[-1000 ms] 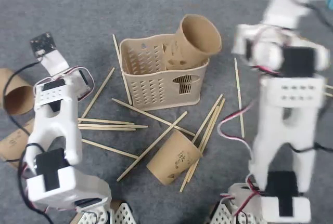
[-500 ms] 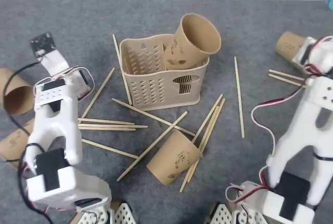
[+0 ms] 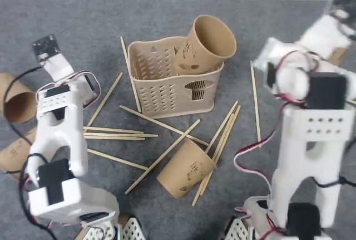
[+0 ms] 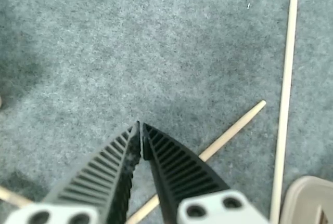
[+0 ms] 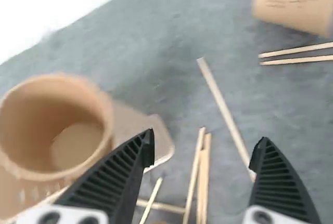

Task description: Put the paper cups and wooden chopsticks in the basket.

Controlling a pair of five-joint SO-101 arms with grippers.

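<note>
The pale, thin wooden chopstick (image 5: 222, 108) is best straddled at mid-length by the released right hand (image 5: 205, 136) before clenching.

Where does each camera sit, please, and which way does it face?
High view: fixed above the grey mat, looking down on the basket and chopsticks; the left arm and right arm show.
Left wrist view: on the left wrist, facing down at the grey mat and a chopstick; its shut left pincer shows.
Right wrist view: on the right wrist, facing the basket; its open right pincer shows.
Shared: high and right wrist views both show the tilted paper cup in the basket.
</note>
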